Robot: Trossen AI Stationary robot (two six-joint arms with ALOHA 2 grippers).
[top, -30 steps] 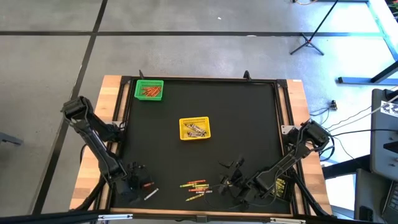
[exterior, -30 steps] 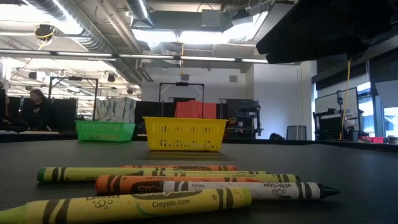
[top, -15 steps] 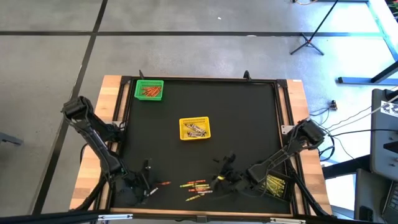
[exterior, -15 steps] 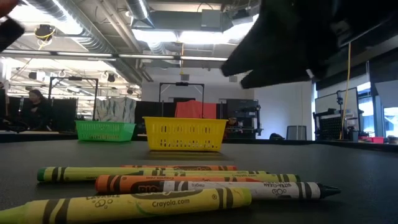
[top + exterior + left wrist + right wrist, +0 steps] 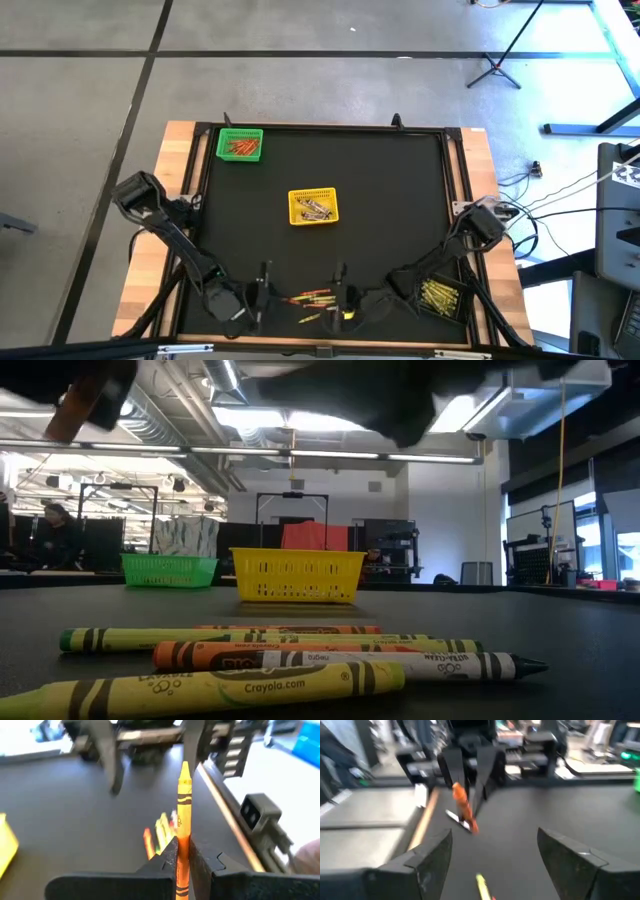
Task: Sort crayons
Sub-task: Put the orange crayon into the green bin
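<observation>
Several crayons, yellow, orange, red and green, lie loose on the black mat near the table's near edge, and fill the foreground of the low view. My left gripper hovers just left of them, shut on an orange crayon. My right gripper faces it from the pile's right side. It is open, with nothing between its fingers. A white crayon lies on the mat below the left gripper. My left gripper pinches the orange crayon's rear part between its two fingers. The fingers run along the crayon, nearly level, coming from the table's left. Most of the crayon juts out past the fingertips toward my right gripper. It is lifted clear of the mat.
A yellow basket with crayons stands mid-table. A green basket with orange crayons is at the far left corner. A dark holder with yellow crayons sits at the near right, by the right arm. A raised frame borders the mat.
Both grippers have swung inward along the near edge toward the crayon pile, the left toward the right and the right toward the left. Both have tipped up from pointing down to nearly level. The orange crayon has travelled with the left gripper, clear of the mat.
</observation>
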